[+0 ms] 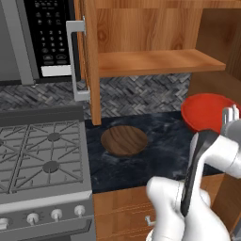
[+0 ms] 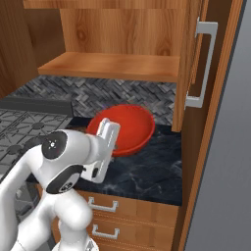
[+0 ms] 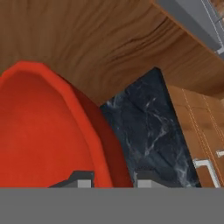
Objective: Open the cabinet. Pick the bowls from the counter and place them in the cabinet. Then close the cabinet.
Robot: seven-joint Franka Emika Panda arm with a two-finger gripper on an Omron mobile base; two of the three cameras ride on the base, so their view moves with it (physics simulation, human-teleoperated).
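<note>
**Red bowl gripped at the rim, shelf is up and behind**

Claw [image 3: 109, 177] is nearly closed, fingers straddling the red bowl [image 2: 128, 128] wall, one inside, one outside. Bowl looks tilted, just off the table [image 2: 147, 174]. Cabinet [image 1: 155, 61] doors are open; its shelf sits above and beyond. Wooden bowl [image 1: 124, 140] lies left on the table.

The dark marbled counter [image 1: 155, 164] carries a brown wooden bowl [image 1: 124, 140].
</note>
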